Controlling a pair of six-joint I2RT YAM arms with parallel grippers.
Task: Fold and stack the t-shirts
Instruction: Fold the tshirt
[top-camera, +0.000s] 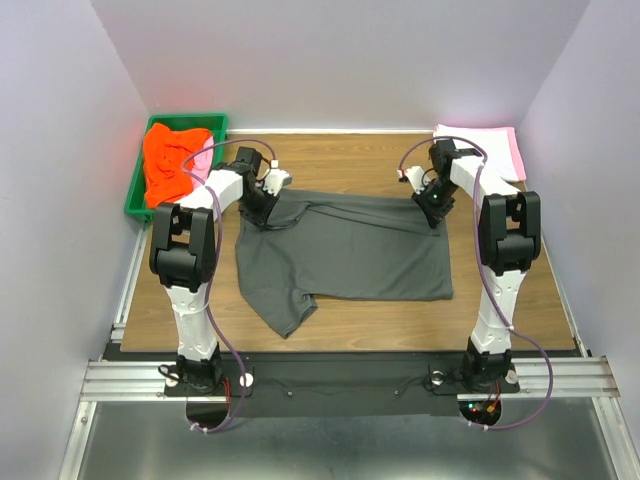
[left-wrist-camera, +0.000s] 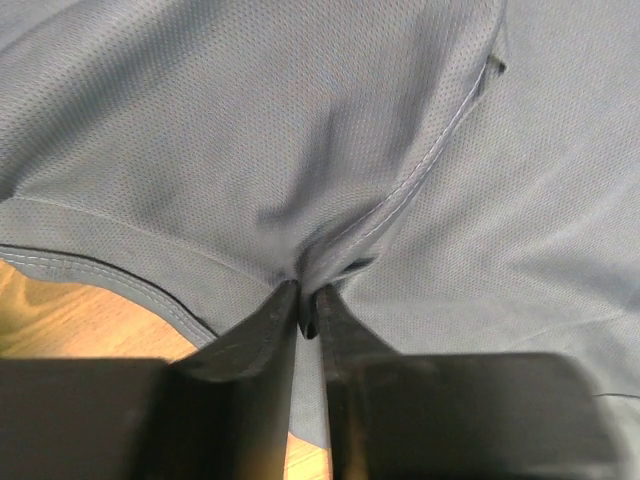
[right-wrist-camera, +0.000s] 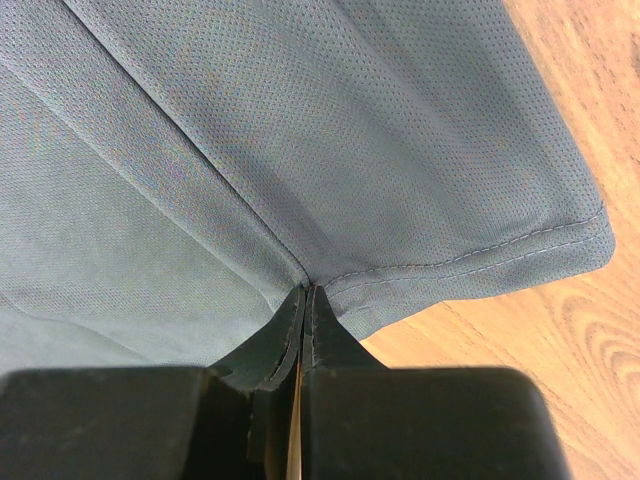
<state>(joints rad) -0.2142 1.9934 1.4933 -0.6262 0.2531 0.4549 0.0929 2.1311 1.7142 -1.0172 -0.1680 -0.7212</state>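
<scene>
A dark charcoal grey t-shirt (top-camera: 350, 250) lies spread on the wooden table, one sleeve pointing toward the near edge. At its far left corner my left gripper (top-camera: 268, 200) pinches a raised fold of the cloth by a seam (left-wrist-camera: 420, 170); in the left wrist view the gripper's tips (left-wrist-camera: 308, 300) meet on the fabric. At the far right corner my right gripper (top-camera: 432, 208) is shut on the hem; the right wrist view shows its tips (right-wrist-camera: 305, 295) closed on the stitched edge of the grey t-shirt (right-wrist-camera: 300, 150). More t-shirts lie apart: orange-red (top-camera: 165, 165) and light pink (top-camera: 203, 155).
A green plastic bin (top-camera: 134, 195) at the back left holds the orange-red and pink cloth. Folded pink and white shirts (top-camera: 487, 145) sit at the back right corner. Walls close in the table on three sides. Bare wood (top-camera: 380, 325) shows near the front edge.
</scene>
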